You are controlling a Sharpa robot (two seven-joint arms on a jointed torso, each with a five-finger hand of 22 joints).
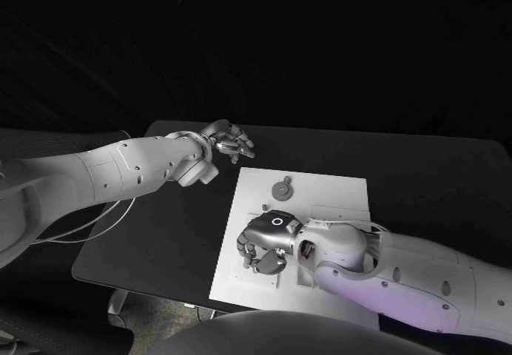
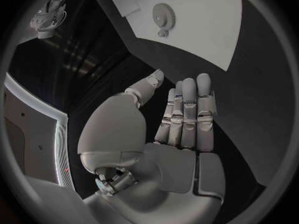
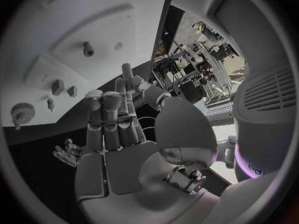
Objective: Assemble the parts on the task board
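The task board (image 1: 320, 192), a white plate, lies on the black table (image 1: 160, 244). A round grey gear-shaped part (image 1: 283, 189) rests on the board near its far edge; small block-shaped parts (image 3: 57, 87) stand on the board nearby. The left hand (image 1: 227, 140) hovers over the table beyond the board's far-left corner, fingers extended and apart, holding nothing. The right hand (image 1: 265, 244) is poised over the board's near-left portion, fingers bent and pinching a small part against the thumb in the right wrist view.
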